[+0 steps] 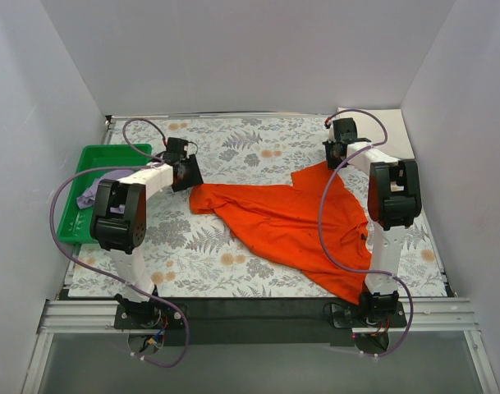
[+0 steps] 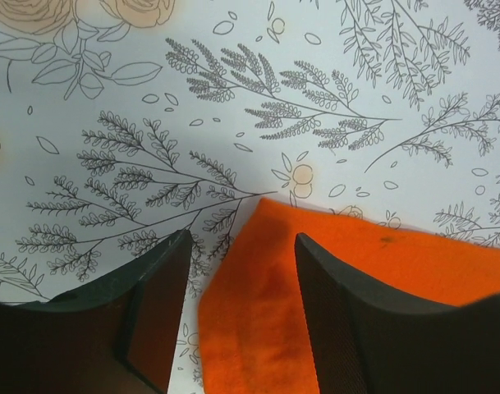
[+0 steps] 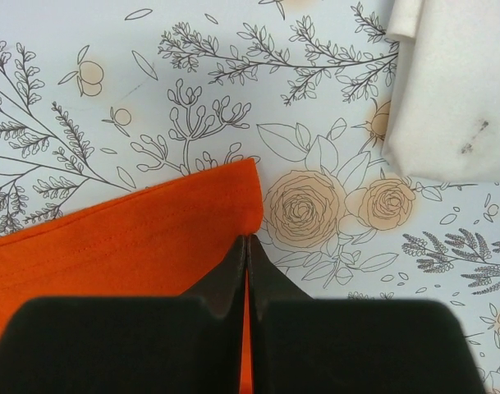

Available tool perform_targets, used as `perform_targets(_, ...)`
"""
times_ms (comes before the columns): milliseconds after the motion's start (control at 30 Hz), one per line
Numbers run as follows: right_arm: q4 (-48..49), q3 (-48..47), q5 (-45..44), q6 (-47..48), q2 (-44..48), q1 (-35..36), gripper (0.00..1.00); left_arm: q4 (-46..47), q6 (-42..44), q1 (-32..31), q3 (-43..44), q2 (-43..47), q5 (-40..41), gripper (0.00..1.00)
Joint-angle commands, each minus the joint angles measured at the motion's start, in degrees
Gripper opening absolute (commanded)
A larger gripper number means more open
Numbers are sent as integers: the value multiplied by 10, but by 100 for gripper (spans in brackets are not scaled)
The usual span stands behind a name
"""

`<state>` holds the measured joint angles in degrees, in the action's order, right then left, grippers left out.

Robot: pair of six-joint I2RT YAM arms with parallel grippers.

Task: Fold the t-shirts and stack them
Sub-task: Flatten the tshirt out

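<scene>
The bright orange t-shirt [image 1: 291, 222] lies spread and rumpled across the middle of the table. My left gripper [image 1: 186, 174] is open at the shirt's left corner. In the left wrist view its jaws [image 2: 241, 246] straddle that orange corner [image 2: 258, 312] without closing on it. My right gripper [image 1: 336, 156] is at the shirt's far right corner. In the right wrist view it [image 3: 247, 240] is shut on the hemmed orange edge [image 3: 135, 230]. The pale lilac t-shirt [image 1: 96, 194] lies bunched in the green tray. The cream-white t-shirt [image 1: 383, 125] lies folded at the back right, also in the right wrist view [image 3: 455, 90].
The green plastic tray [image 1: 73, 222] stands at the table's left edge, beside the left arm. White walls close in the table on three sides. The floral table cover [image 1: 233, 144] shows behind the orange shirt and at the front left.
</scene>
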<state>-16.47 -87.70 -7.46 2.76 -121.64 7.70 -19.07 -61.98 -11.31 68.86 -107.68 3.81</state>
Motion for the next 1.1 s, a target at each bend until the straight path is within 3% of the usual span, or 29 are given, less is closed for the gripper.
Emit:
perform_targets(0,9,2,-15,5,6,-3,1,5,3,-6,25,-2,17,49)
perform_targets(433,11,15,-21,6,8,-4,1,4,18,-31,36,-51,58,42)
perform_targets(500,11,16,-28,8,10,-3,1,3,18,-33,30,-54,65,35)
perform_targets(533,11,15,-30,8,13,-5,1,3,17,-33,26,-54,67,24)
perform_targets(667,13,5,-26,2,22,-12,1,2,19,-33,18,-48,93,0)
perform_targets(1067,59,-27,22,-79,88,-55,1,31,48,-8,113,3,132,0)
